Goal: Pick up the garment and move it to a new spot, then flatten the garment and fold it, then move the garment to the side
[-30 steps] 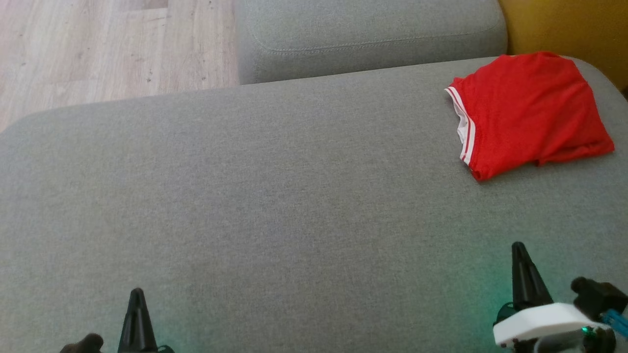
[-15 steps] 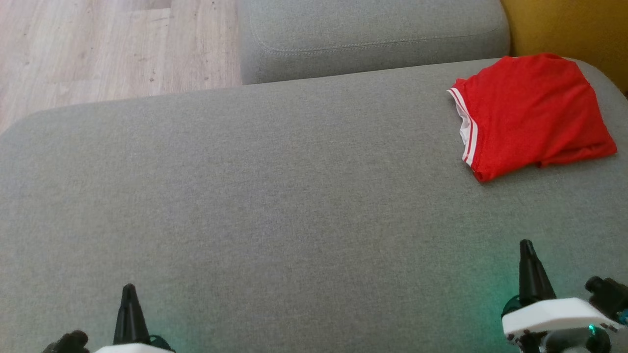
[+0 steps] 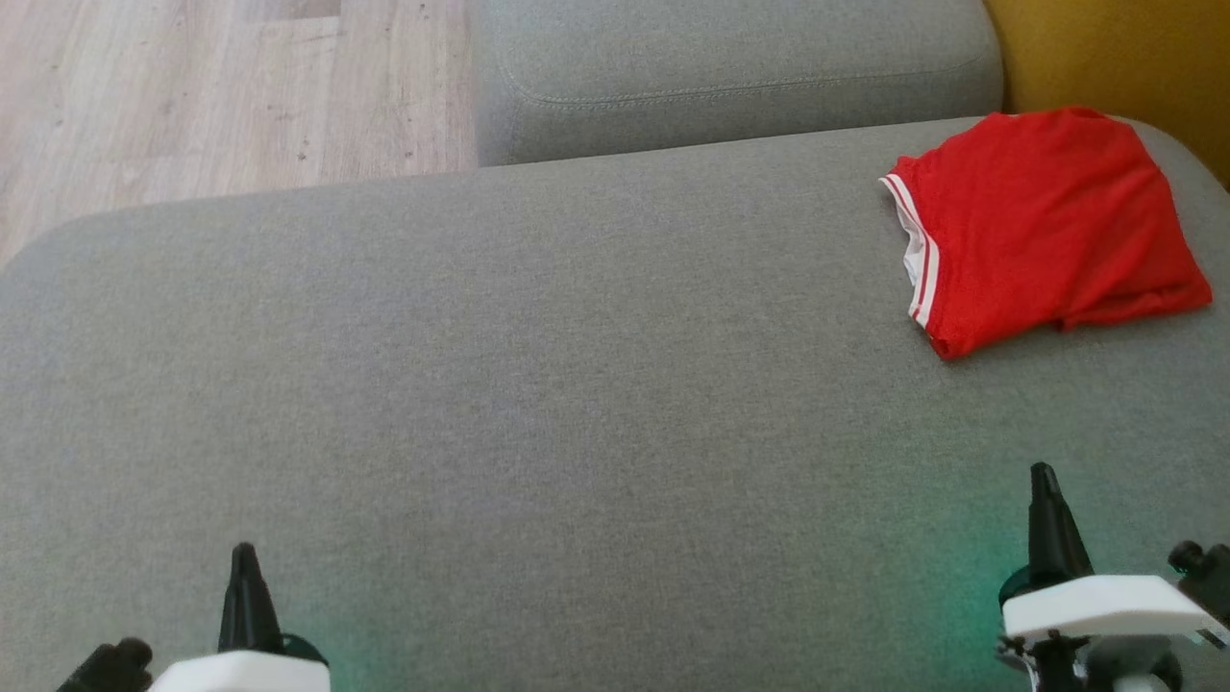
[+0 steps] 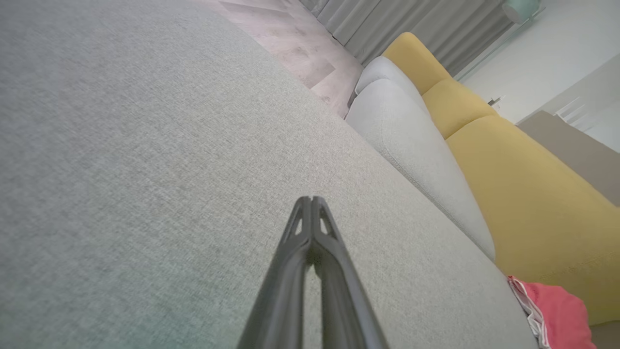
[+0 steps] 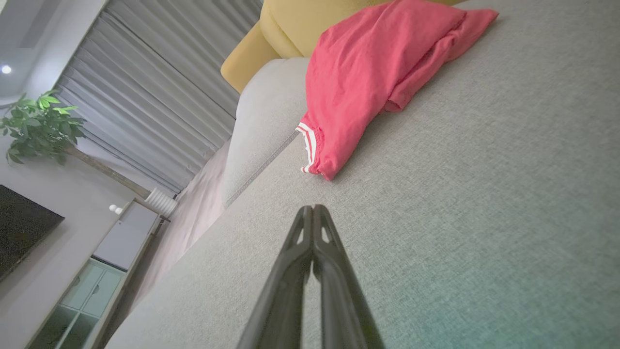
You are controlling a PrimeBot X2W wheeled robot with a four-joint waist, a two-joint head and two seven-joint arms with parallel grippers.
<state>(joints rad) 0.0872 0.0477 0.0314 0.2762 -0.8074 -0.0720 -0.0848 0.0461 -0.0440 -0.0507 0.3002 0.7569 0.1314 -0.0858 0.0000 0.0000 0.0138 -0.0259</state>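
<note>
– Lying where, the garment (image 3: pixel 1043 226)?
– At the far right corner of the big grey seat cushion (image 3: pixel 577 384). It is one red bundle of soft knit, folded into a rough rectangle, with white striped trim along its left edge and a rumpled fold at its near edge.
– And the cushion itself?
– Coarse woven grey cloth with rounded corners. A second grey cushion (image 3: pixel 730 67) with a stitched seam sits beyond it. Yellow upholstery (image 3: pixel 1105 48) is at the far right and pale wood-plank floor (image 3: pixel 192 96) at the far left.
– The grippers?
– Two. The left gripper (image 3: pixel 242 553) is at the lower left and the right gripper (image 3: pixel 1043 473) at the lower right. Each has its dark tapered fingers pressed together tip to tip, over the grey cloth and well apart from the garment.
</note>
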